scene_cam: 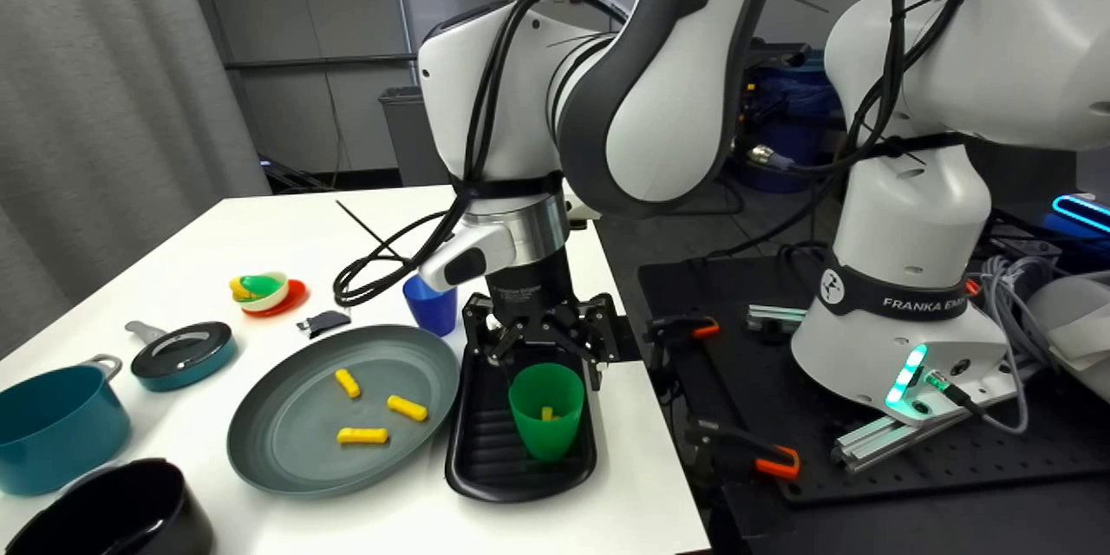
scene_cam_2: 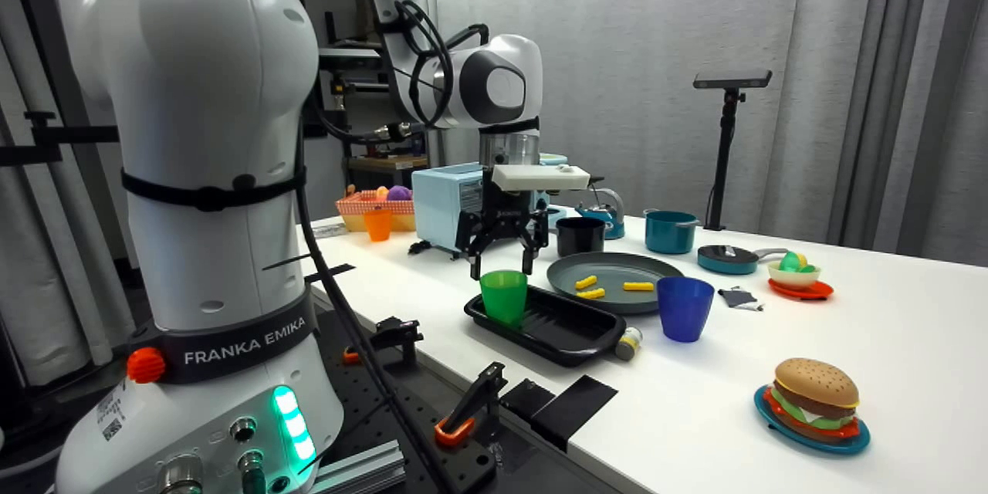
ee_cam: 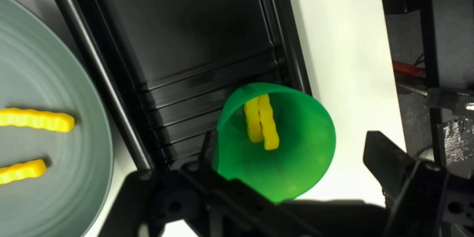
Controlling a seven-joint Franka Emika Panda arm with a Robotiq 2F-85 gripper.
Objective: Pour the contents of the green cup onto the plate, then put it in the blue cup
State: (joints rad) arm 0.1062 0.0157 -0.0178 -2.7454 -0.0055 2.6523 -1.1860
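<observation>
In an exterior view, the green cup [scene_cam_2: 505,298] stands in the black tray [scene_cam_2: 565,329] at six o'clock from the spread, empty jaws, so a straight drop should probably straddle it.

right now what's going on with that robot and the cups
The robot's gripper hangs open at the green cup, not holding it. The cup stands upright in the black tray with two yellow sticks inside; three more lie on the plate, so pouring looks unfinished. The blue cup stands near the plate.
</observation>
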